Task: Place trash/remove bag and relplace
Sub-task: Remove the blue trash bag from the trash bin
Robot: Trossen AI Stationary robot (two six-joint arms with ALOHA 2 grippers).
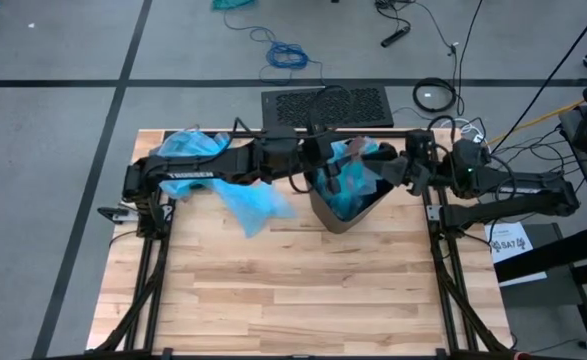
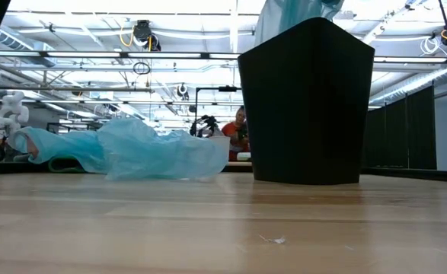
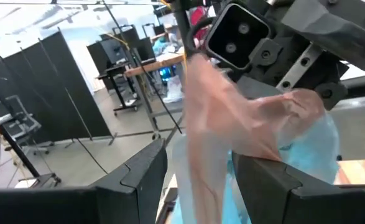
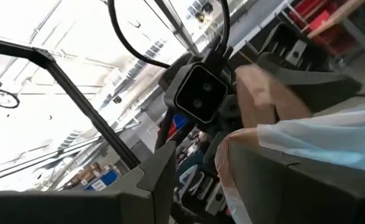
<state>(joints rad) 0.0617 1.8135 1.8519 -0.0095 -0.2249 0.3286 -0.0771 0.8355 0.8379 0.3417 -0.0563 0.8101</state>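
A dark bin stands upright on the far middle of the wooden table. A pale blue bag fills its mouth and rises above its rim. My left gripper is over the bin's left rim. My right gripper is over the right rim, facing it. The fingers of both stand apart, with bag film across them. One small white scrap shows on the near half of the table. My left gripper comes level from the table's left at the bag's upper edge. Thin see-through film hangs down through the gap and lies over one finger. It is hooked rather than pinched. My right gripper comes level from the table's right. The bag's edge drapes over one finger and runs down its inner face, while the gap beside it stays bare.
Two more pale blue bags lie loose on the table, one left of the bin and one at the far left corner. A black perforated mat and cables lie beyond the far edge. The near half of the table is bare wood but for a small white scrap.
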